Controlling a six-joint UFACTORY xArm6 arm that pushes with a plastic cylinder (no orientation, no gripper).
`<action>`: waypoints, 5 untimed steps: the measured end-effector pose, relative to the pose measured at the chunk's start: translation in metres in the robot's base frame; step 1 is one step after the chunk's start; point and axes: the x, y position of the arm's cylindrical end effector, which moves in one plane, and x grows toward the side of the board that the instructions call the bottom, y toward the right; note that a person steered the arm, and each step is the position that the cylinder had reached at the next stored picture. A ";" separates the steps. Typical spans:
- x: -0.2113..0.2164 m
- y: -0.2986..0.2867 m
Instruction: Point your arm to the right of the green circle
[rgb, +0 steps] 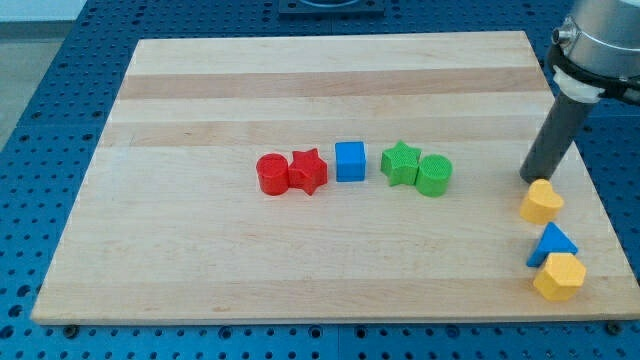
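Note:
The green circle sits right of the board's middle, touching a green star on its left. My tip stands well to the view's right of the green circle, just above a yellow heart near the board's right edge. The dark rod rises up and right from the tip to the arm at the view's top right.
Left of the green star stand a blue cube, a red star and a red circle in a row. A blue triangle and a yellow hexagon lie at the bottom right of the wooden board.

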 end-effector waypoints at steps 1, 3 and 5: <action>0.025 0.000; 0.016 0.000; 0.003 -0.054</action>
